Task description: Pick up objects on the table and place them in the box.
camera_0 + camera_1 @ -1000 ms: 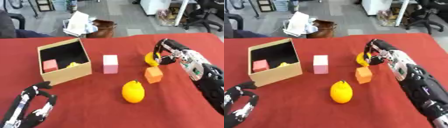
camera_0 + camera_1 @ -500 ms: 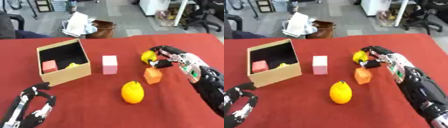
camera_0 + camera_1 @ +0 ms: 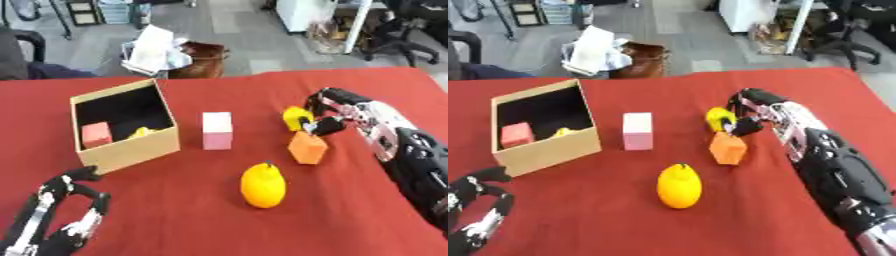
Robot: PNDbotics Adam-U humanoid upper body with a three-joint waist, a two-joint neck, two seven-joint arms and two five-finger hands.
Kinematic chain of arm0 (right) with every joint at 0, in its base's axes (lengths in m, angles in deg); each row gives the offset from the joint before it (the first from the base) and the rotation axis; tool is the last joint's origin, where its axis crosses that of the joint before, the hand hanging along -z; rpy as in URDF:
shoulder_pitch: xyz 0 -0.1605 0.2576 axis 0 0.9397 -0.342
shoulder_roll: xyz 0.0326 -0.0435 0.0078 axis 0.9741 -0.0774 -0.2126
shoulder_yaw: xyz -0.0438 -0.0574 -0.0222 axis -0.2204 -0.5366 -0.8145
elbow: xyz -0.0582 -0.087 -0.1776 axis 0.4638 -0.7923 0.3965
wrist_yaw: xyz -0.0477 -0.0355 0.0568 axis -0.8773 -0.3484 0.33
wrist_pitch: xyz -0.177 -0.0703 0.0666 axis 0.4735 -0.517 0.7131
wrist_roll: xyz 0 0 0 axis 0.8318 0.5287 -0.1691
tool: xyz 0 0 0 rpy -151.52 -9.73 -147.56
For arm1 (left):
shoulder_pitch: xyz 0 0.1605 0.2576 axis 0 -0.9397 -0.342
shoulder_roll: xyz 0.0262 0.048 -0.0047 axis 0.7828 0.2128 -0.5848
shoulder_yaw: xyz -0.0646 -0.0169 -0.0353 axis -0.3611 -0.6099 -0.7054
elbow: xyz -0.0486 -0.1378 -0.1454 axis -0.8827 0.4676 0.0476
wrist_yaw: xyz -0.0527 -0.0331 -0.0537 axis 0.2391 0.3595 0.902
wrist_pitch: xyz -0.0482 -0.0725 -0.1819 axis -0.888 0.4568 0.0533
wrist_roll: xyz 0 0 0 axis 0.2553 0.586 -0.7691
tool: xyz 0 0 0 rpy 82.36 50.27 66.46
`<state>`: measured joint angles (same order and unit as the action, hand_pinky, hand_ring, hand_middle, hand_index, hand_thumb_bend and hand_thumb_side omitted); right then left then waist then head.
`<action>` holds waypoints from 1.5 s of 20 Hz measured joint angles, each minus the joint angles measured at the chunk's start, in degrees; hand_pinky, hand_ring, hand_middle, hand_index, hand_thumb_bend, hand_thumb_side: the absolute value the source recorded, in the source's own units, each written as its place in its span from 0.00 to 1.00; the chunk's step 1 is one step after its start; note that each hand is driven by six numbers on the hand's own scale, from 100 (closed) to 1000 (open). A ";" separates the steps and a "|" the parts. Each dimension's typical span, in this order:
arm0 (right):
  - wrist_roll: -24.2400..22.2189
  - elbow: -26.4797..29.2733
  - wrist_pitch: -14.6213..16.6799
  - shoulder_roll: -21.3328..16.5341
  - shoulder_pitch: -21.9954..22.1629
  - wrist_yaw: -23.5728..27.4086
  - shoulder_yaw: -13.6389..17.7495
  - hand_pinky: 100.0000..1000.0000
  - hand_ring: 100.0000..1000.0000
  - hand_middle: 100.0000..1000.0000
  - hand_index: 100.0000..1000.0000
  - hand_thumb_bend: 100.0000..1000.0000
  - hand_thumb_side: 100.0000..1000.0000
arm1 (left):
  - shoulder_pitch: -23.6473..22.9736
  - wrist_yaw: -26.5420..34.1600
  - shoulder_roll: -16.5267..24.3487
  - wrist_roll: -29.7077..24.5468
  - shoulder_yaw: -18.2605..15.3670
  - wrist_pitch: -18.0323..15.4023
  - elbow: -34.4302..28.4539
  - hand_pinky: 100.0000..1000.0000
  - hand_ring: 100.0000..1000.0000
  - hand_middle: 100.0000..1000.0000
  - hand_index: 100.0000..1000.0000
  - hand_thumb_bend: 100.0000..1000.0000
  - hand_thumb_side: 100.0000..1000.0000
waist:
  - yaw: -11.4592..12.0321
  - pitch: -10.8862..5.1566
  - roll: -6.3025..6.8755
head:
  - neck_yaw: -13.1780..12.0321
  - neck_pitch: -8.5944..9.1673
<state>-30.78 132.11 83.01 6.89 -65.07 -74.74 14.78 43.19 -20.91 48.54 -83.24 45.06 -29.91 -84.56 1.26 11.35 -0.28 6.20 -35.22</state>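
A small yellow object lies on the red table, and my right hand curls round its right side with fingers bent over it. Just in front of it sits an orange block. A pink-white block stands at the middle. An orange-yellow fruit lies nearer to me. The open cardboard box at the left holds a red-pink cube and a yellow piece. My left hand rests at the lower left with curled fingers, holding nothing.
The red tablecloth covers the whole work surface. Beyond the far edge are a brown basket with papers and office chairs on the floor.
My right hand has come down and leftward, its fingers closing round the small yellow object. The view has shifted slightly. The left hand stays put.
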 measured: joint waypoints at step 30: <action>5.16 -0.49 4.22 19.78 -14.74 -5.39 -3.18 0.63 0.49 0.40 0.48 0.00 0.00 | 1.11 0.63 -0.05 -2.81 2.13 -1.04 0.00 0.76 0.58 0.65 0.84 0.26 0.58 | 7.97 0.00 -0.02 | 4.10 0.02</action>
<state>-25.62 131.62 87.23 26.67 -79.81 -80.13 11.60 44.30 -20.28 48.49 -86.05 47.19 -30.95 -84.56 9.23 11.35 -0.30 10.30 -35.20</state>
